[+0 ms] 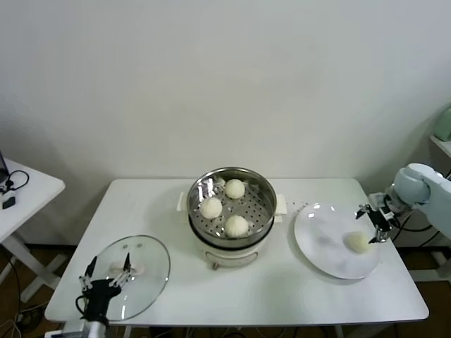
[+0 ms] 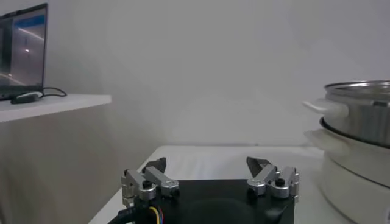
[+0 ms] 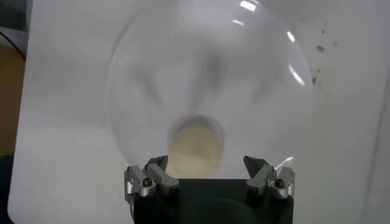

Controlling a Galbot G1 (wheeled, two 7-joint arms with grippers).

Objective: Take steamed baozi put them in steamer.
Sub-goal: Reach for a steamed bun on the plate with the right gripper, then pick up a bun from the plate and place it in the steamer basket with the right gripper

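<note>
Three cream-white baozi [image 1: 235, 225] lie in the shiny steamer basket [image 1: 262, 184] on its white pot base at the table's middle. A fourth baozi [image 1: 358, 241] lies on the flat white plate [image 1: 318, 239] at the right. My right gripper [image 1: 373, 223] is open just right of and above that baozi; in the right wrist view the baozi [image 3: 194, 147] sits close ahead of the open gripper [image 3: 206, 163], not held. My left gripper [image 1: 107, 271] is open and empty over the glass lid at front left; it also shows in the left wrist view [image 2: 207, 164].
The round glass lid [image 1: 148, 271] lies on the white table [image 1: 282, 296] at front left. A small white side table [image 1: 28, 190] with cables stands at far left. The steamer's side [image 2: 359, 115] shows in the left wrist view.
</note>
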